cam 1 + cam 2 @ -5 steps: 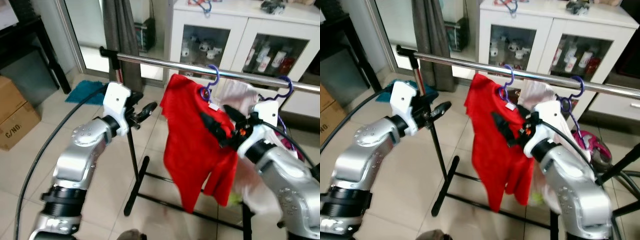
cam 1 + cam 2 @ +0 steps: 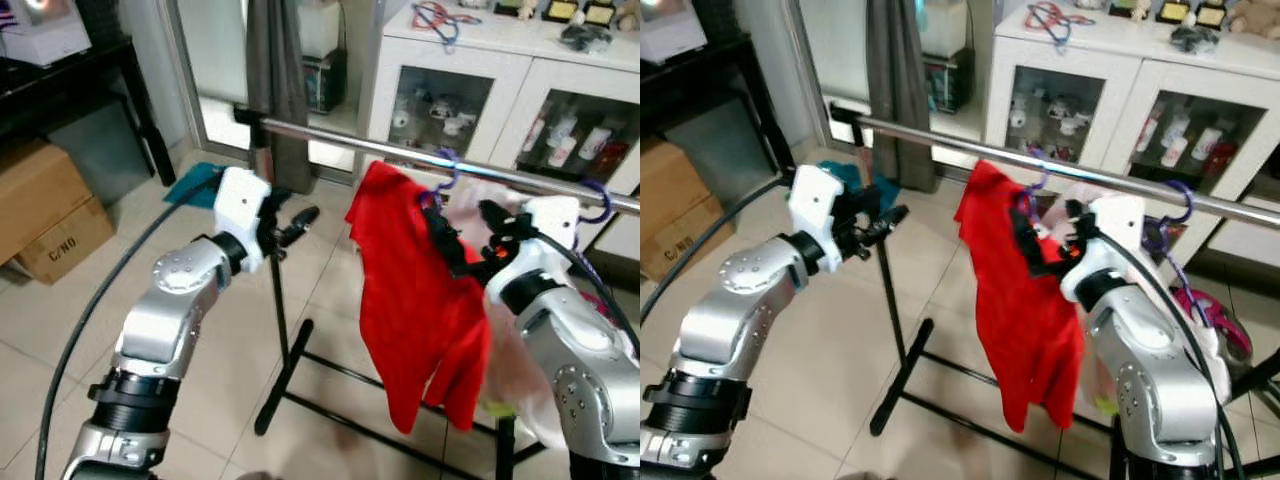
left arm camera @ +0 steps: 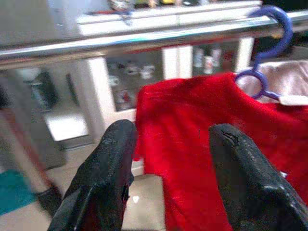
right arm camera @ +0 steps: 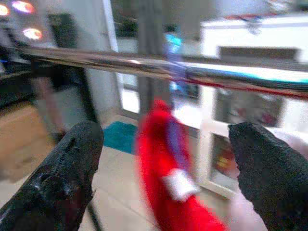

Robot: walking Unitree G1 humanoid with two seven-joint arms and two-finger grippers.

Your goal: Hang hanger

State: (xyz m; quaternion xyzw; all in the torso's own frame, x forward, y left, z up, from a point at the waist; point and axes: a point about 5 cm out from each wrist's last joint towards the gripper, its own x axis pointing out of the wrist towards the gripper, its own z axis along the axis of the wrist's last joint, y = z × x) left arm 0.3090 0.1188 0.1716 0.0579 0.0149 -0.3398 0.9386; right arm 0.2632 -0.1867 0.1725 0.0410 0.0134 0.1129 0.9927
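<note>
Red shirt (image 2: 415,300) on a purple hanger (image 2: 441,180), hook looped over the chrome rail (image 2: 400,152) of a black-framed garment rack. Cloth bright red, short-sleeved, hanging limp and slightly twisted, hem well below the rail; white label at the collar just under the hanger's small ring. Hanger hook slim, rounded, violet plastic.

Right pincer (image 2: 470,235) raised just below the rail, fingers spread wide, released, with the shirt's collar and hanger neck between and just ahead of the fingertips (image 4: 72,178); no finger seen pressing the cloth. Second purple hanger (image 2: 598,195) beyond the right pincer on the same rail, carrying a pale pink garment (image 2: 520,350) beside and behind the red one.

Left pincer (image 2: 290,225) held out near the rack's upright post (image 2: 280,320), fingers parted, gripping nothing; red shirt ahead of its fingertips, apart from them, rail above.

Behind the rail: white cabinet (image 2: 480,90) with glass doors. To the far left of the left pincer: cardboard box (image 2: 45,215) on the tiled floor (image 2: 60,350).
</note>
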